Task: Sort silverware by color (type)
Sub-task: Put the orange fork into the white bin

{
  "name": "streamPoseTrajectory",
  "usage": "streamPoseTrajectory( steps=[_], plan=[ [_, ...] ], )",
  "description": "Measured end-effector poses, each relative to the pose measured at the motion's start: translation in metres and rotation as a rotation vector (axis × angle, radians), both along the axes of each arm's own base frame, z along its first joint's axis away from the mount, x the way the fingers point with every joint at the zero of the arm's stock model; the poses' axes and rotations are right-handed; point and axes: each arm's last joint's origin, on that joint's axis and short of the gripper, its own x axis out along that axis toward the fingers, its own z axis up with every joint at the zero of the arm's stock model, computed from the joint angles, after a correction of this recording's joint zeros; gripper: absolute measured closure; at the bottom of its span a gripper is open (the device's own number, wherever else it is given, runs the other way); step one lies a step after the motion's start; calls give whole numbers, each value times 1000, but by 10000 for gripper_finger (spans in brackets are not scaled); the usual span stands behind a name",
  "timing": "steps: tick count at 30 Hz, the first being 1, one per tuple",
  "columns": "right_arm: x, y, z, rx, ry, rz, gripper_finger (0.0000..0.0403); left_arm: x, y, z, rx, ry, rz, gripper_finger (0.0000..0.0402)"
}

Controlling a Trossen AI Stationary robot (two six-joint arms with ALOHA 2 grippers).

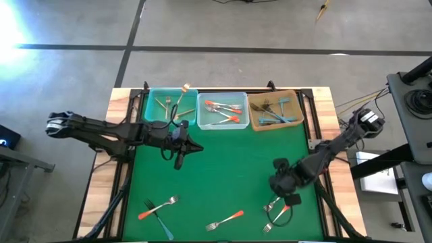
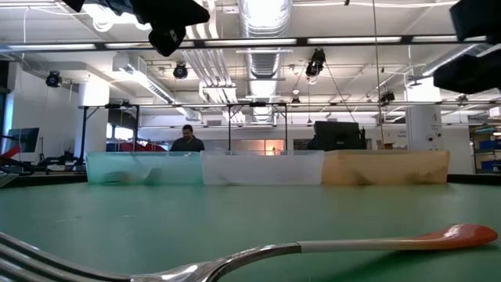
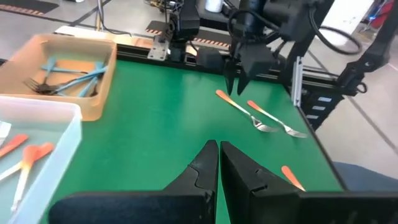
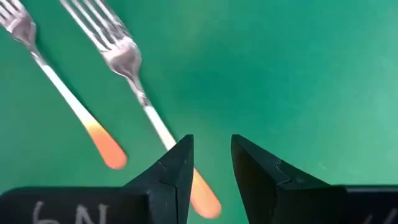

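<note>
My right gripper (image 4: 211,152) is open and hovers low over two orange-handled forks (image 1: 275,208) near the table's near right corner. One fork's handle (image 4: 200,191) runs under the gap between its fingers; in the left wrist view the fingertips (image 3: 235,84) stand just above the forks (image 3: 252,112). My left gripper (image 1: 179,160) is shut and empty, in the air above the table's middle left. Other loose forks lie flat: an orange one crossed with a teal one (image 1: 158,209) and one orange fork (image 1: 226,219), the latter also close up in the low view (image 2: 313,247).
Three bins stand along the far edge: a teal one (image 1: 154,101) with gold forks, a clear one (image 1: 221,96) with orange-handled forks, and a tan one (image 1: 251,108) with teal-handled forks. Bare green mat (image 1: 229,162) lies between the arms. A person shows far behind the bins (image 2: 188,139).
</note>
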Motion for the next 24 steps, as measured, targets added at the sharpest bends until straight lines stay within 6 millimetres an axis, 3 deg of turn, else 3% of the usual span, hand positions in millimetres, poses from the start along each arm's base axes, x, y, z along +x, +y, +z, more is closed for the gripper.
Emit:
streamPoseTrajectory(
  steps=[11,24],
  plan=[
    [6,41,-36,6,38,14,294,13,-27,-6,-50,-36,-86,401],
    [12,49,-74,-89,155,1,310,14,-40,0,-60,-95,-131,401]
  ],
)
